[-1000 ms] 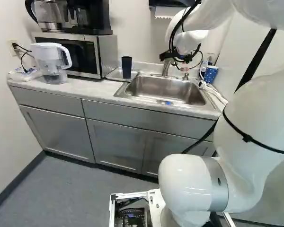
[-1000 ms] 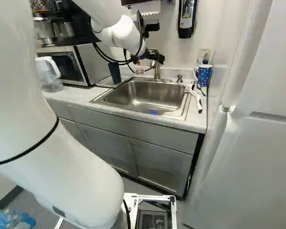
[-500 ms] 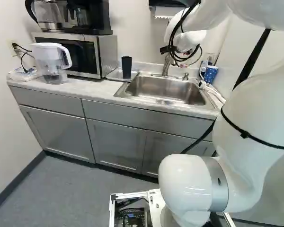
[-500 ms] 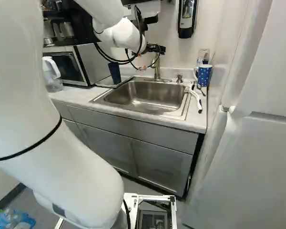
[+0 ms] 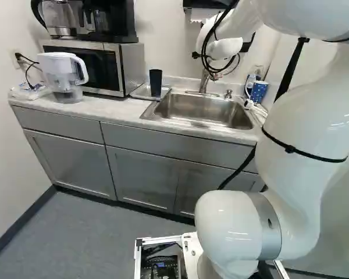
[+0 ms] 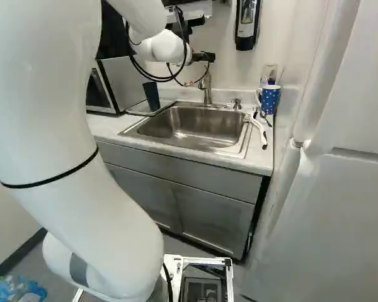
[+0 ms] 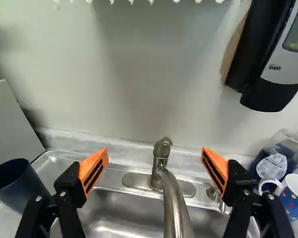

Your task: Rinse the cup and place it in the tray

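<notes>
The gripper [image 6: 205, 57] is spread wide, holding nothing. The wrist view shows the dark cup [image 7: 21, 191] beside the sink [image 7: 124, 210]; only the left base view shows the water pitcher [image 5: 61, 72].

Navy cup [image 5: 156, 82], dotted blue mug [image 6: 270, 99]

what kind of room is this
Probably an office or break-room kitchenette: there's a sink with a faucet, a microwave and a wall soap dispenser.
</notes>
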